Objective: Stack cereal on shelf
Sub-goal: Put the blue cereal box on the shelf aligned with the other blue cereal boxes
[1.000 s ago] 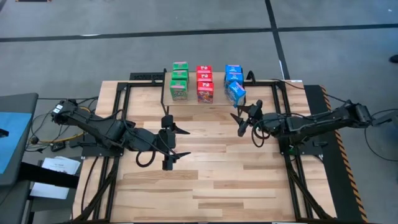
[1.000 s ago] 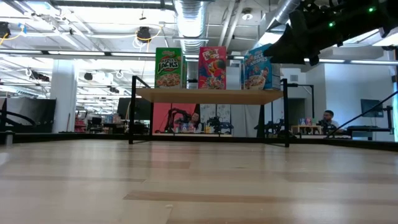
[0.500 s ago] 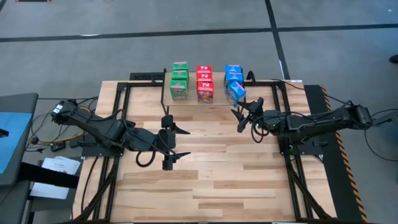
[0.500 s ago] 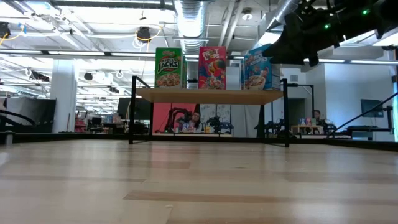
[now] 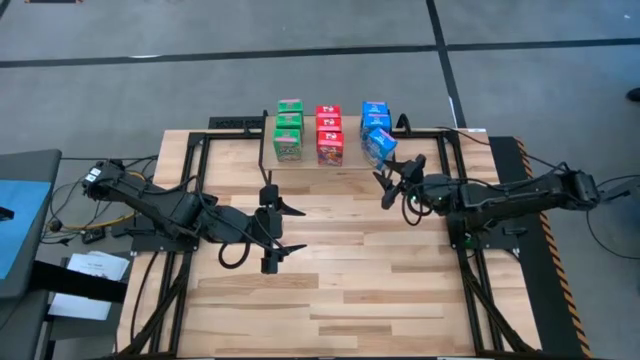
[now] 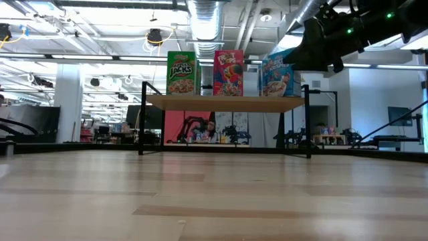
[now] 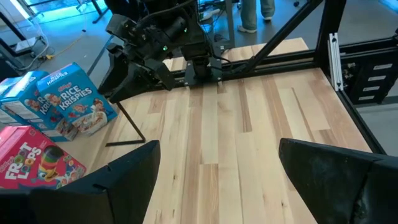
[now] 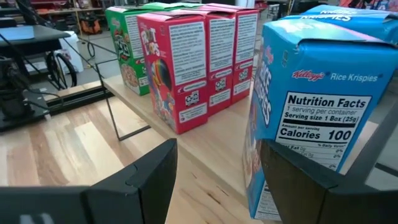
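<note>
Rice Krispies box beyond right gripper jaws, released; Calories 100; left gripper released.

A low light-wood shelf on thin black legs stands at the desk's far edge. On it stand three rows of small cardboard cereal boxes: green boxes toward its left end, red boxes in the middle, and blue boxes toward its right end. The front blue box sits skewed, at the shelf's front right corner.
</note>
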You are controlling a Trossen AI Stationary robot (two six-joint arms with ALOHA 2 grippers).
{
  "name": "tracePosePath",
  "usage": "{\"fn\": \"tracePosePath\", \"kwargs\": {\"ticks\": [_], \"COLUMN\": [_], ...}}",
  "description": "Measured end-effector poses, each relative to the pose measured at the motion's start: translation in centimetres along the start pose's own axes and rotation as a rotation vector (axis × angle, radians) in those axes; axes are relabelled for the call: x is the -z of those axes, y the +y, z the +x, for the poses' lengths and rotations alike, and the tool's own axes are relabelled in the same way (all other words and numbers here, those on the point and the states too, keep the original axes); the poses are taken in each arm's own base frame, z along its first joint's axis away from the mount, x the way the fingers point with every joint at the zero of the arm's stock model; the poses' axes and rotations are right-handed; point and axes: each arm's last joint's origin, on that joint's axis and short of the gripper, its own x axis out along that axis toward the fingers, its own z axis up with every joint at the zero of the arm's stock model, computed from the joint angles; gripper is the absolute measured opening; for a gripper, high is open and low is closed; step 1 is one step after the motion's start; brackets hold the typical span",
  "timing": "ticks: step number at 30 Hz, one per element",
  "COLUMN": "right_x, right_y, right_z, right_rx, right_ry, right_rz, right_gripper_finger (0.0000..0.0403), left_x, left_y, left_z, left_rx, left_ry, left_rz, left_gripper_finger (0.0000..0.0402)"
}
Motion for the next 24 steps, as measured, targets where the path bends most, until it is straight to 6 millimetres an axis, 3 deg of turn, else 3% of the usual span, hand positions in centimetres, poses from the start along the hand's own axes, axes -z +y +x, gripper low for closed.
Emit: {"fn": "tracePosePath", "kwargs": {"ticks": [24], "right_x": [0.12], "right_y": [-0.85], "right_z": [0.44], "right_rx": [0.073], "right_ry": [0.014], "right_rz": [-0.008], "right_gripper_finger": [0.0256], "left_x": [0.00], "left_y": [0.00], "left_z": [0.00], "left_rx": [0.000], "left_ry": [0.000], "left_rz": [-0.004], "left_gripper_finger": [0.0318]}}
